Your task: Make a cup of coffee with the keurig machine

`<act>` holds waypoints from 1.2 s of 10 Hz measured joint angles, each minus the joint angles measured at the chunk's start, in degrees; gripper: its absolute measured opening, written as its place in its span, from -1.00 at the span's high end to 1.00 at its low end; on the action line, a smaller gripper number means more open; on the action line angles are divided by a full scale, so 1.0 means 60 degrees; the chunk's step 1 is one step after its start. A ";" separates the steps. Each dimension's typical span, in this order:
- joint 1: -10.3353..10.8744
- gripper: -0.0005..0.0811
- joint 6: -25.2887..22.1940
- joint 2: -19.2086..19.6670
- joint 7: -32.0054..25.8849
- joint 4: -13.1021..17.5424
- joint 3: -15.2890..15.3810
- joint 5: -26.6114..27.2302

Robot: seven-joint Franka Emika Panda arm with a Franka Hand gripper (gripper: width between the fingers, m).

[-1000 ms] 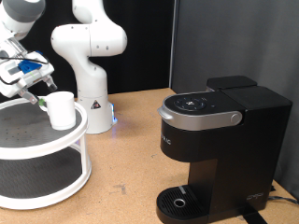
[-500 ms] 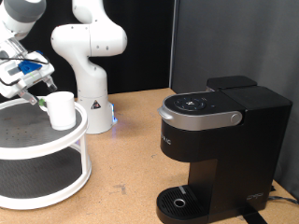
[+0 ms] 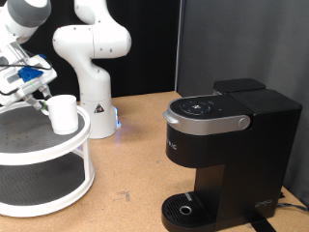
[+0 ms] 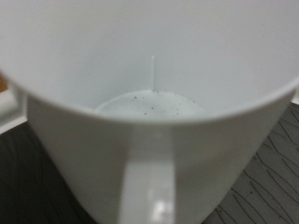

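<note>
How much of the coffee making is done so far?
Nothing looks done yet. The cup sits on the round shelf and looks empty inside. The gripper is right beside it; a grip isn't visible. The keurig machine has its lid down, and its drip tray has no cup.

The cup (image 3: 64, 113) sits on the tiered stand (image 3: 43, 145), left of the keurig machine (image 3: 227, 155).

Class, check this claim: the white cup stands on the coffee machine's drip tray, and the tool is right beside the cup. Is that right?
Not quite. The exterior view shows the white cup standing on the top shelf of the round white stand, at that view's left, far from the coffee machine; its drip tray holds nothing. The tool is indeed right beside the cup.
</note>
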 joint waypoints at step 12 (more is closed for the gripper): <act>-0.0109 0.82 -0.1450 -0.0981 0.2246 0.0954 0.1500 0.0477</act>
